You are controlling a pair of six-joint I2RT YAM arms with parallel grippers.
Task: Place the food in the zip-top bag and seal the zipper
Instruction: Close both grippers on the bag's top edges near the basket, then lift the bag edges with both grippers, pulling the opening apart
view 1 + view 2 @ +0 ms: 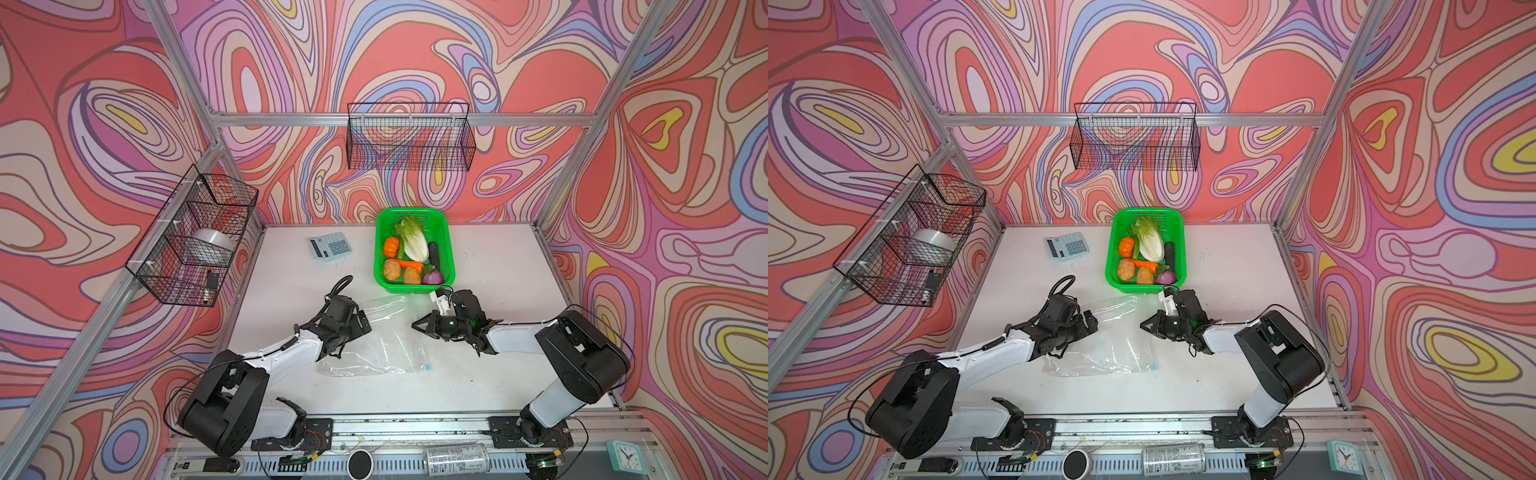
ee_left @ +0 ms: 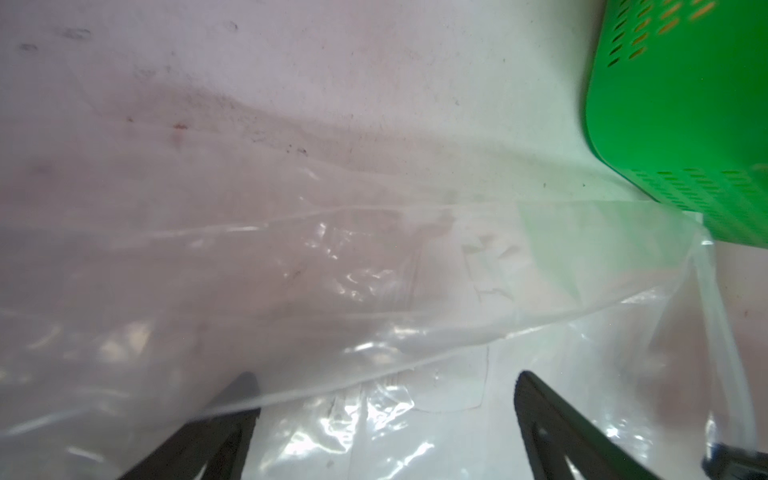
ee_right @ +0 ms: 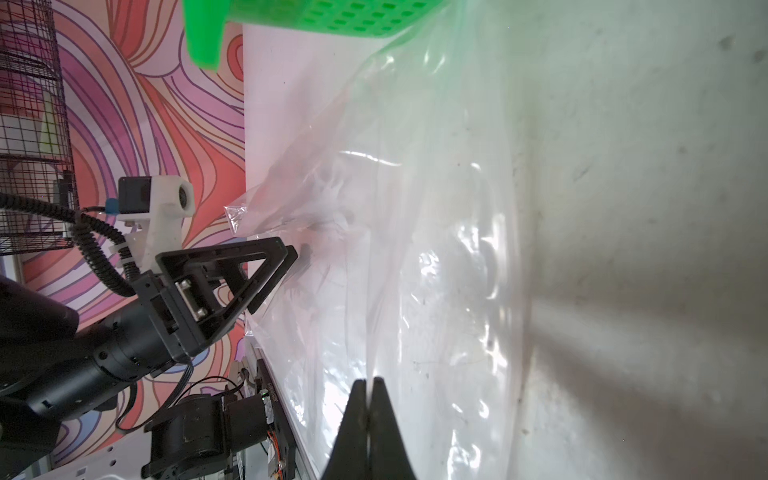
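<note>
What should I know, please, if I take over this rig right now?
Left gripper: open at the zip-top bag, with one finger under a film layer.
Right gripper: shut, tips at the bag's edge; I cannot tell whether it pinches film.
Food: cabbage, pumpkin, carrot, potatoes, onion and cucumber are all in the green basket, just behind the bag.
Bag: on the table, empty, with the blue slider at its near corner.
Done: nothing bagged.
Left: open the bag, load the food, seal the zipper.
</note>
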